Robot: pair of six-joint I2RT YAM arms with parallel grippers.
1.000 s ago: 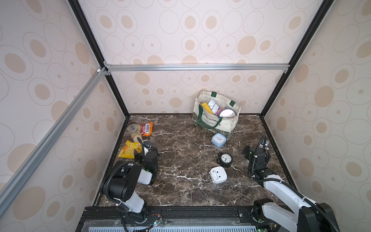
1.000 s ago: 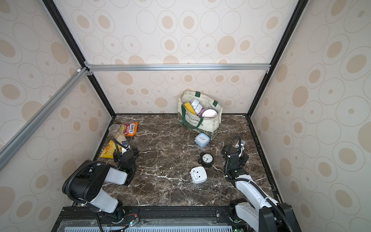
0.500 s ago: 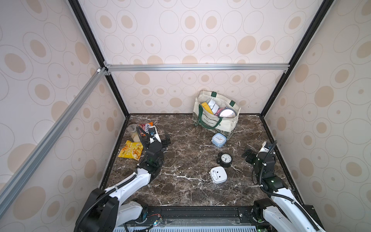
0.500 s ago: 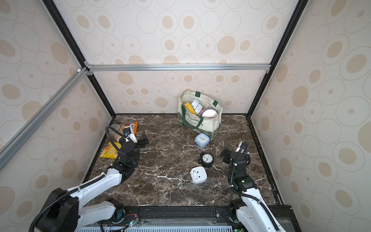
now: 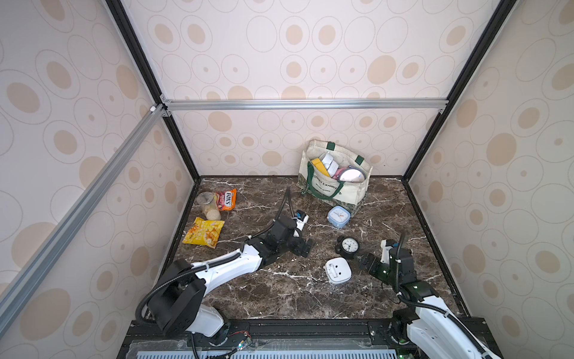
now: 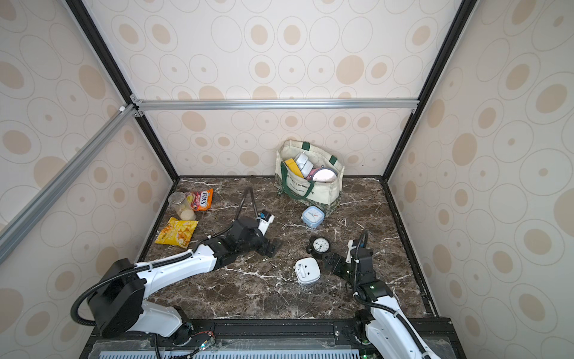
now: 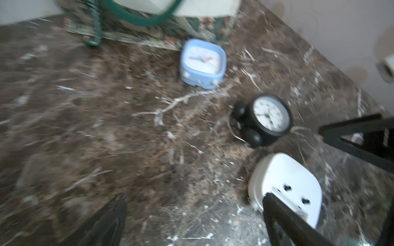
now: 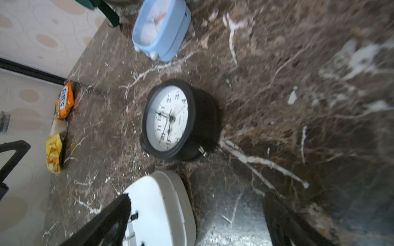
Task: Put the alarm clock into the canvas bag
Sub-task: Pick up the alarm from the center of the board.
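Note:
Three alarm clocks sit on the marble table: a black round one [image 5: 349, 246] [image 8: 170, 119], a blue square one [image 5: 338, 216] [image 7: 202, 61] by the bag, and a white one [image 5: 338, 271] [image 8: 162, 204] lying face down. The cream canvas bag [image 5: 348, 192] [image 6: 323, 194] stands upright at the back, open, with several items inside. My left gripper [image 5: 306, 245] [image 7: 194, 200] is open and empty, well above bare table to the left of the black clock. My right gripper [image 5: 362, 259] [image 8: 197, 199] is open and empty, just right of the black and white clocks.
An orange snack bag [image 5: 226, 200], a clear jar [image 5: 209, 205] and a yellow chips bag [image 5: 203, 232] lie along the left wall. Patterned walls close in the table on three sides. A black rail [image 5: 310, 326] runs along the front edge.
Both arms have unfolded from the front corners and reached toward the clocks in the middle. The left gripper has travelled right; the right gripper has dropped toward the black clock. Both stay open.

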